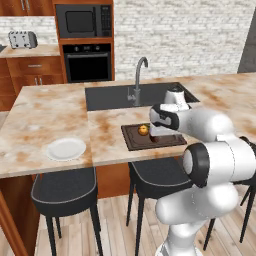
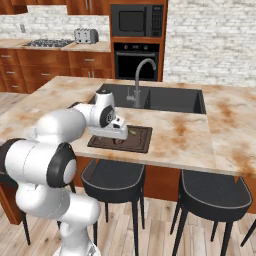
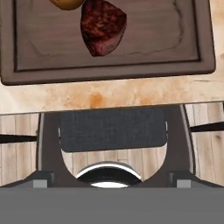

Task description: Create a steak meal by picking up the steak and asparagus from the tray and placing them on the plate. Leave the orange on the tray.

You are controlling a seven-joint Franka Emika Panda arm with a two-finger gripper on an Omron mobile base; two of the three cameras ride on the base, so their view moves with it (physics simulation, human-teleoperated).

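1. While the white arm reaches forward, its pincer [image 1: 161, 131] hovers low above the tray [image 1: 134, 142]; it is open.
2. Steak [image 3: 103, 26] beside orange [image 1: 143, 130] on tray.
3. Plate [image 1: 66, 149] sits well apart on the tabletop [image 1: 45, 115]; a stool [image 3: 113, 129] stands below.

Tray [image 3: 109, 72] matt dark wood; steak [image 3: 103, 26] rough, seared; counter [image 3: 131, 94] glossy marble.

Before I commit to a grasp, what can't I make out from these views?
- Gripper: hidden behind the wrist in both base views; only the hand view shows it open.
- Asparagus: a green sliver in the right base view, mostly hidden by the hand.
- Orange: cut off by the hand view's top edge.
- Steak: mostly hidden by the arm in the left base view.
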